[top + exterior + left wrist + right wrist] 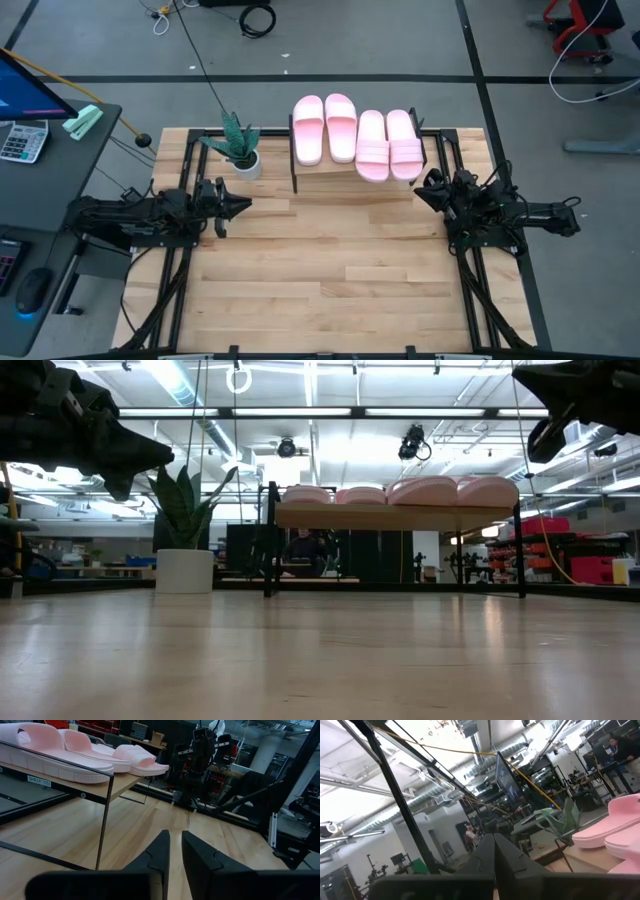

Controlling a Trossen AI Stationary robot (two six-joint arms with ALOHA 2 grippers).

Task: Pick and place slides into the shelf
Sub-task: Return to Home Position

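- Spanning most of the high view, the slatted wood table carries everything; both arms are held well above it at its L and R sides, pointing inward.
- L arm: the left gripper sits at the table's L side, well apart from the shelf, w/ the plant near the shelf's L end. In the left wrist view its fingers stand a narrow slit apart, bare tabletop showing thru the gap. Nothing is held.
- R arm: the right gripper sits just beside the shelf's R post, so it's the nearer arm by far. The right wrist view shows its fingers pressed together w/ nothing btwn them. Judgement: placing looks done and only the retreat is left. This gripper prob. needs to back straight away from the shelf so it doesn't clip the frame or nudge the outer slide.
- The shelf stands at the table's far centre, long axis L-R. It's the only holder here, and its top plank carries all four slides. The low view shows none underneath.
- The slides lie side by side in a row, each w/ its long axis front-to-back, i.e. crosswise to the plank. The L pair sits farther back. The R pair sits closer to the near edge, just inward of the right gripper.
- The plant is small and potted, and touches neither shelf nor gripper.
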